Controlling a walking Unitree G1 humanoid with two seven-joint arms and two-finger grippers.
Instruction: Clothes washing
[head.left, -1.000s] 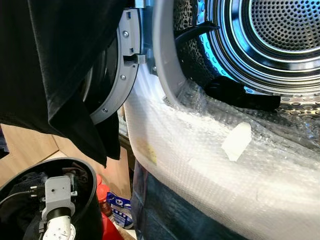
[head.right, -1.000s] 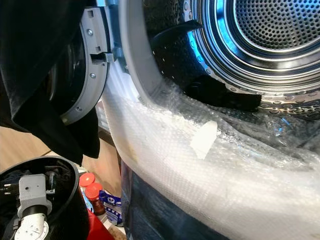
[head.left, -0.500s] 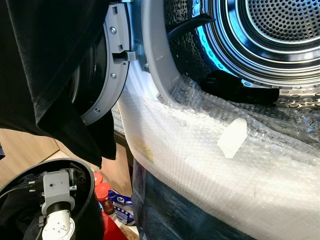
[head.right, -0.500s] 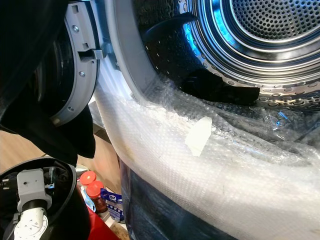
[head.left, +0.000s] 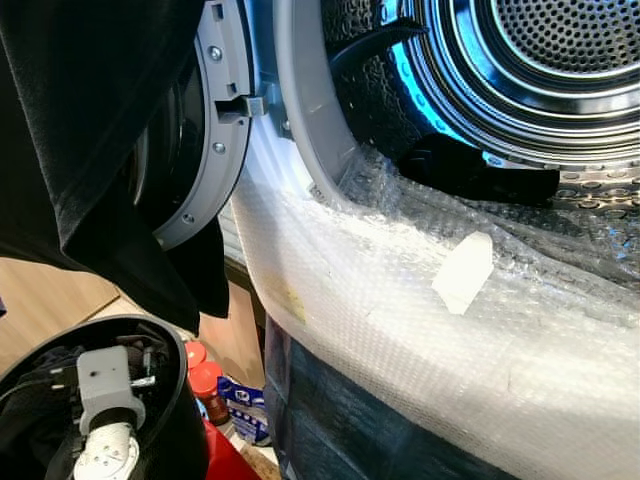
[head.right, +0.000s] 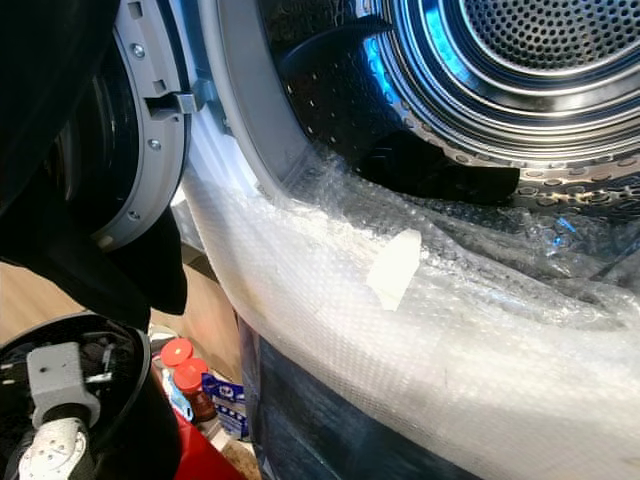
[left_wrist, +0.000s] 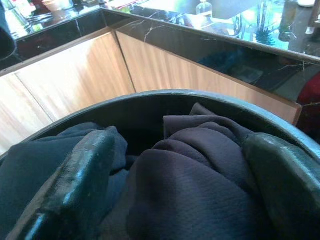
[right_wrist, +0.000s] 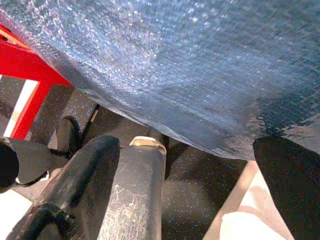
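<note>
**Inspector A:** Step in hand?

**Inspector B:** Loading, by my judgement. The left gripper sits down in the black basket, its fingers spread wide on either side of a purple-grey garment, not closed on it. A dark blue one lies beside it.

**A:** Next move?

**B:** Closing on the cloth, lifting clear of the rim, then carrying it up over the bubble wrap on the washer's lip.

**A:** Right gripper?

**B:** The right gripper hangs low under the wrapped front, fingers apart, empty.

**A:** Farther in?

**B:** A black garment hangs over the open door. Another dark item rests in the drum.
</note>
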